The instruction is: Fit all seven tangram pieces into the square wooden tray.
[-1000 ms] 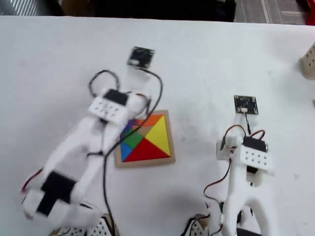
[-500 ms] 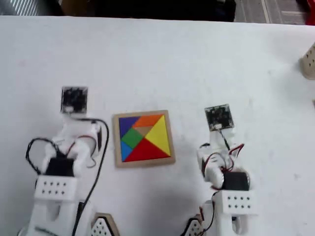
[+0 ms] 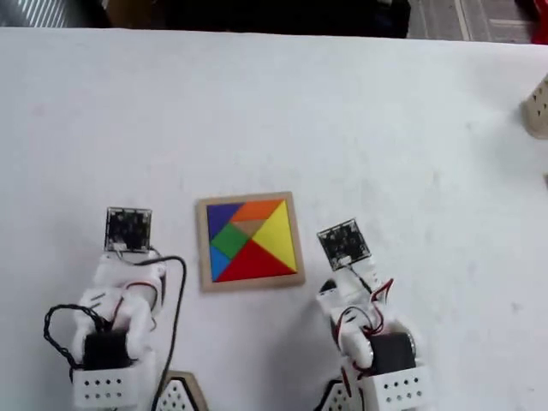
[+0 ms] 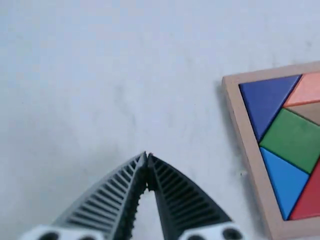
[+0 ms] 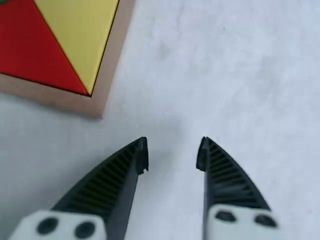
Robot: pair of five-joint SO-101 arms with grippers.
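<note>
Apart: left pincer [image 4: 147,156], tray [image 3: 253,282], right pincer [image 5: 173,145].

One tray [image 3: 253,283], seven pieces [image 3: 253,261] (two blue), two arms [image 3: 116,300].

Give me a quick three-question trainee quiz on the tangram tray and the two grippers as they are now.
1. True or false: the right gripper is shut.
2. The left gripper is: A open; B shut on a piece; C shut and empty.
3. In the tray, which colour is the large triangle bordering the yellow triangle?
Key: 1 false; 2 C; 3 the red triangle.
</note>
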